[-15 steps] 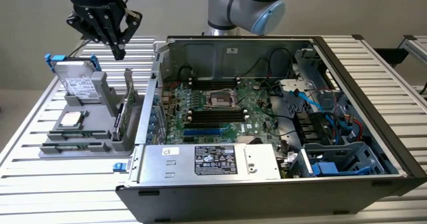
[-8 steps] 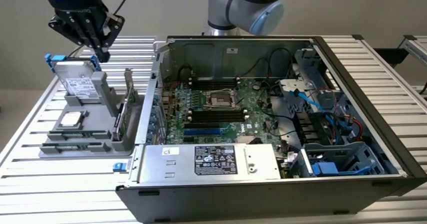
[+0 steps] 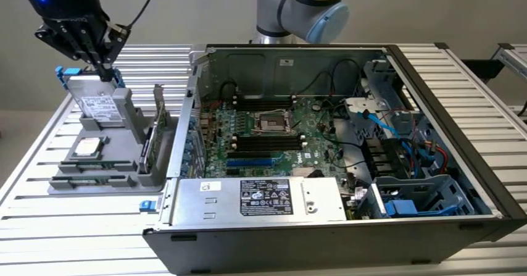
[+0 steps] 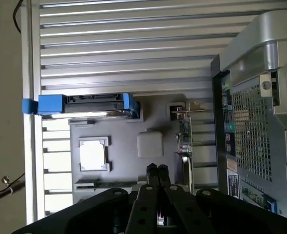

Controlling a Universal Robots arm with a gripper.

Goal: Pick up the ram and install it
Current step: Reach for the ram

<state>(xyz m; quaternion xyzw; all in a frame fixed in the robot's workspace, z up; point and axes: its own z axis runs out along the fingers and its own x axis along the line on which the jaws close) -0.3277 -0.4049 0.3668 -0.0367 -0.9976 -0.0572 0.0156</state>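
The ram is a thin green stick lying in a slot near the front of the grey parts holder, at the exterior view's left. In the wrist view a narrow strip of the ram shows just beyond the gripper body. My gripper hangs over the holder's middle, nearer the front than the silver hard drive. Its fingers are shut with nothing between them. In the wrist view the gripper points down over the holder. The black memory slots lie on the motherboard inside the open computer case.
The holder also carries a processor chip, seen as the processor in the wrist view, and an upright green expansion card with a metal bracket. The case's power supply sits at the front. Cables and a drive cage crowd the case's right side.
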